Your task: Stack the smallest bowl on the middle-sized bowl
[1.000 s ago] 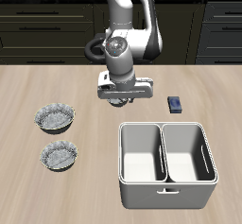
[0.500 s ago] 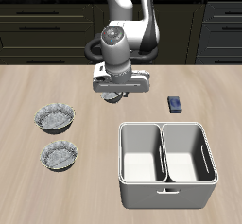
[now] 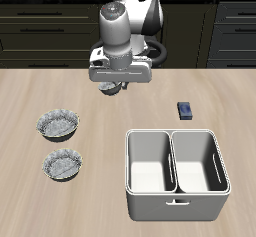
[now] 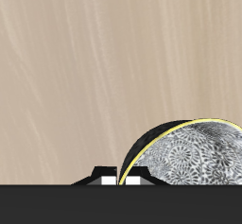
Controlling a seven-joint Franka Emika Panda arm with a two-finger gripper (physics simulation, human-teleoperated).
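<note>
Smallest bowl (image 3: 112, 88), pinched in the end effector (image 3: 113, 86), has risen off the tabletop (image 3: 100, 196) and drifted toward the two wider bowls, so carrying it to the middle-sized bowl (image 3: 64, 164), nearer the front edge, remains.

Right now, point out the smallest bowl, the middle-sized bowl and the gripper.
smallest bowl (image 4: 194, 160), wrist view, patterned inside.
middle-sized bowl (image 3: 64, 165), exterior view, pale wrinkled inside.
gripper (image 3: 115, 89), exterior view, between the fingertips, above the table.
</note>
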